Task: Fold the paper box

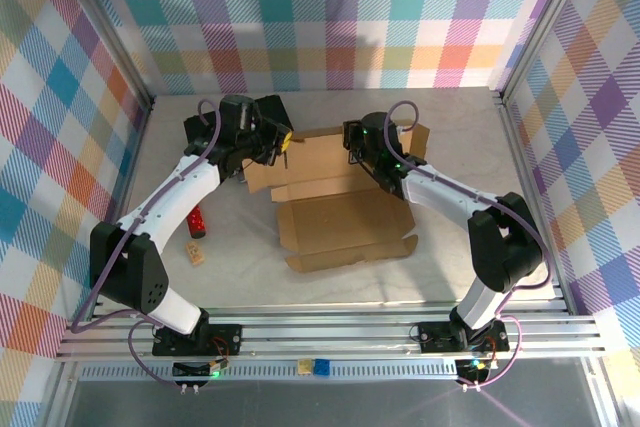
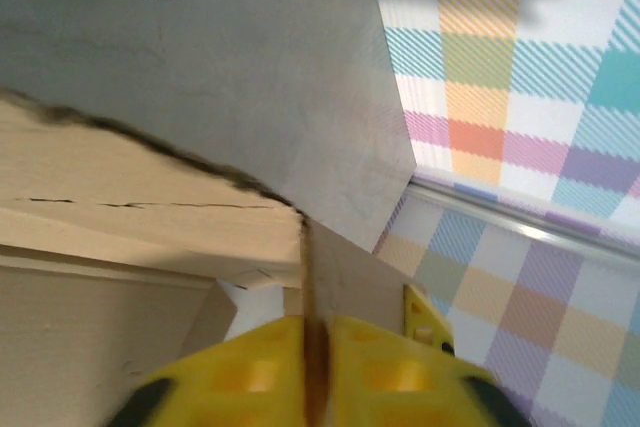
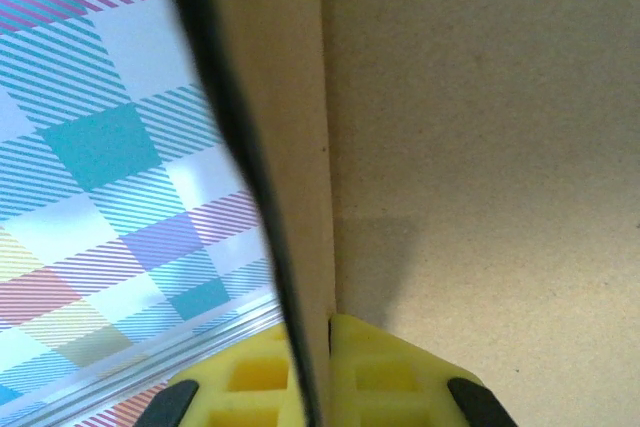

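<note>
On table [image 1: 240, 277], paper box [image 1: 345, 222] lies unfolded; left hand [image 2: 316, 347], right hand [image 3: 312, 367] each clamped on rear edge.

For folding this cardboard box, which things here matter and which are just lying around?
Part of the job: paper box, left end effector shut on its edge, right end effector shut on a flap.
Lying about: red object, small wooden block, blue piece near the arm bases.

Left end effector [image 2: 315, 362] pinches paper box [image 2: 120, 207] edge.
</note>
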### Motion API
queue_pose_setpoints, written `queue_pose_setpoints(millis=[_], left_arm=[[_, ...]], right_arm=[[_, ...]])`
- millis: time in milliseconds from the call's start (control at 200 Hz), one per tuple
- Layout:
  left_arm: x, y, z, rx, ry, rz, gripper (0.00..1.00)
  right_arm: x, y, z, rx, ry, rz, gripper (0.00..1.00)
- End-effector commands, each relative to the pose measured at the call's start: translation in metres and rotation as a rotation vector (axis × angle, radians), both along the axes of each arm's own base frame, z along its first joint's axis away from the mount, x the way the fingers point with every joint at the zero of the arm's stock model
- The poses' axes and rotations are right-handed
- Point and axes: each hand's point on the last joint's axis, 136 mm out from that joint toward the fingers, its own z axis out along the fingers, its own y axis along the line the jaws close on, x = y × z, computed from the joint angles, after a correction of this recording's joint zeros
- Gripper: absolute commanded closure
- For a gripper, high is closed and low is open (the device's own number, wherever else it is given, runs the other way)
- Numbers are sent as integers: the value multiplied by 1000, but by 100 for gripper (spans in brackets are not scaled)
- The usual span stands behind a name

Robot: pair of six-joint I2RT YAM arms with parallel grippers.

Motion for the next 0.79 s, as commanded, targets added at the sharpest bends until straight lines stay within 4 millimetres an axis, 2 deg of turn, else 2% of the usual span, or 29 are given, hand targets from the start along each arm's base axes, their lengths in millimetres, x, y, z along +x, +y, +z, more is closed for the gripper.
queue_pose_setpoints(millis=[0, 120, 150, 210, 230, 255, 285, 355, 450, 550, 640, 730, 790], left_arm=[[3, -5, 5, -11, -25, -3, 100], [5, -1, 11, -10, -38, 4, 99], [6, 1, 15, -8, -50, 6, 88], [6, 12, 28, 17, -79, 18, 52], [5, 15, 34, 30, -94, 20, 43], [5, 22, 43, 51, -120, 27, 35], [4, 30, 54, 80, -152, 31, 33], [-4, 51, 73, 172, -223, 12, 34], [-29, 75, 69, 393, -255, -91, 45], [-67, 88, 29, 563, -210, -233, 62], [-97, 90, -13, 574, -175, -307, 81], [-113, 84, -47, 519, -185, -325, 85], [-113, 79, -63, 479, -217, -317, 85]], right_arm=[[4, 4, 15, 29, -22, 6, 100], [5, 0, 20, 27, -25, 2, 100], [4, -2, 23, 21, -24, 1, 100], [3, -8, 27, 1, -11, 1, 100], [4, -11, 30, -3, -9, 0, 100], [4, -14, 32, -11, -4, 0, 100], [4, -18, 36, -17, 6, 1, 100], [4, -28, 40, -36, 37, 7, 100], [6, -38, 40, -40, 70, 4, 100], [7, -42, 40, -46, 101, 23, 100], [10, -46, 40, -54, 101, 19, 100], [12, -47, 38, -48, 108, 19, 100], [13, -47, 37, -49, 112, 21, 100]])
